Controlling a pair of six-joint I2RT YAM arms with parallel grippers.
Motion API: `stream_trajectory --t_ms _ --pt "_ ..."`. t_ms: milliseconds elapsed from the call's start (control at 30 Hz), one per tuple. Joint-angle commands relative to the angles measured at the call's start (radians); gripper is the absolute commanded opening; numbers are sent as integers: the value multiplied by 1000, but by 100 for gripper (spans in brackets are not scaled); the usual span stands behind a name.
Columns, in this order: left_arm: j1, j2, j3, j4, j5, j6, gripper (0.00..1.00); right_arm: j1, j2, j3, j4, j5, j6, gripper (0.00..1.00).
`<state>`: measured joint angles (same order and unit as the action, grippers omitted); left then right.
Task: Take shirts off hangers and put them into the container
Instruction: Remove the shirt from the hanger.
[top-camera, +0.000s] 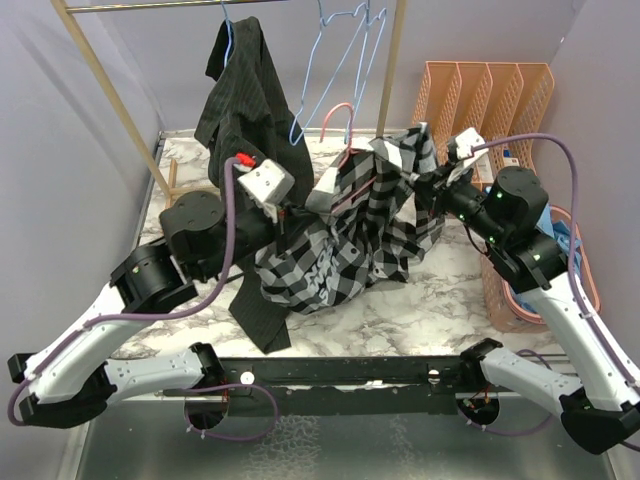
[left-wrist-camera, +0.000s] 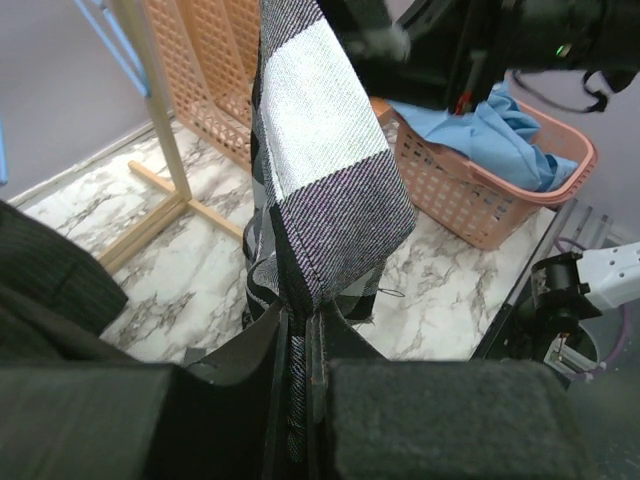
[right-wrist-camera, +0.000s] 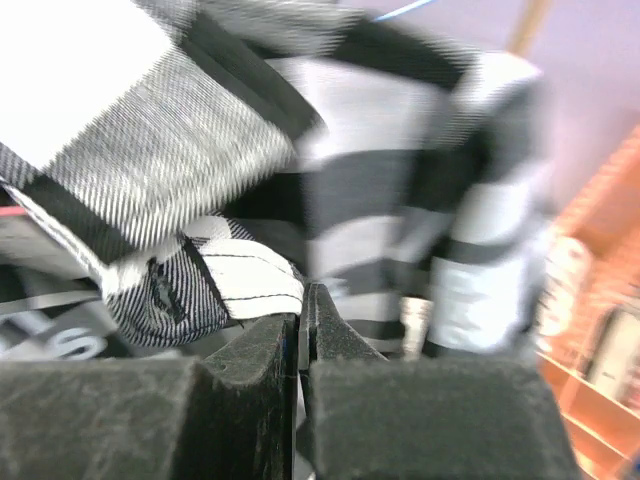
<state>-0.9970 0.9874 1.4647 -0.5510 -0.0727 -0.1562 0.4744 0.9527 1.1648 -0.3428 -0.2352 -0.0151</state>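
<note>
Over the marble table (top-camera: 440, 300), two robot arms hold the black-and-white checked shirt (top-camera: 360, 235) bunched in mid-air between them, in the middle of the scene. The salmon-pink container (top-camera: 592, 262) stands to its right.

The left gripper (left-wrist-camera: 297, 322) is clamped on a hanging fold at the shirt's left side, with cloth plainly running between its fingers. The right gripper (right-wrist-camera: 303, 300) is closed at the shirt's far-right edge. In its blurred wrist view we cannot tell whether cloth is actually caught.

A pink hanger (top-camera: 342, 112) rises from the shirt's collar area, and we judge it is not yet out of the garment. To the left, the black pinstriped shirt (top-camera: 240, 100) hangs from the wooden rack (top-camera: 392, 70), with empty blue hangers (top-camera: 340, 50) beside it. A light blue shirt (left-wrist-camera: 500, 130) already lies in the container.

We judge the checked shirt light and thoroughly limp. It will sag, fold and trail from any single pinch, and a thin fold could slide out of closed fingers. We would take hold at the collar or shoulder seam, where the cloth is doubled and near the wire. The hanger could then be drawn out through the neck, and the whole bundle carried right and dropped into the container.
</note>
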Motion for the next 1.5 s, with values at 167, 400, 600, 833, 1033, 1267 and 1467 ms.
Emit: stream_trajectory --t_ms 167,400,600,833,1033,1267,1467 --pt "-4 -258 -105 -59 -115 -14 0 3 -71 216 -105 549 -213 1" --pt "-5 -330 -172 -79 109 -35 0 3 -55 356 -114 562 -280 1" --pt "-5 -379 -227 -102 23 -22 0 0 -66 453 -88 570 -296 1" --pt "-4 -417 -231 -86 126 -14 0 -1 -38 500 -25 609 -368 1" --pt "-5 -403 -200 -44 295 -25 0 -1 -23 451 -126 497 -325 1" --pt "-4 -369 -187 6 392 -42 0 0 45 467 -423 190 -264 1" --pt "-5 -369 -188 31 376 -39 0 -1 39 384 -545 85 -277 1"
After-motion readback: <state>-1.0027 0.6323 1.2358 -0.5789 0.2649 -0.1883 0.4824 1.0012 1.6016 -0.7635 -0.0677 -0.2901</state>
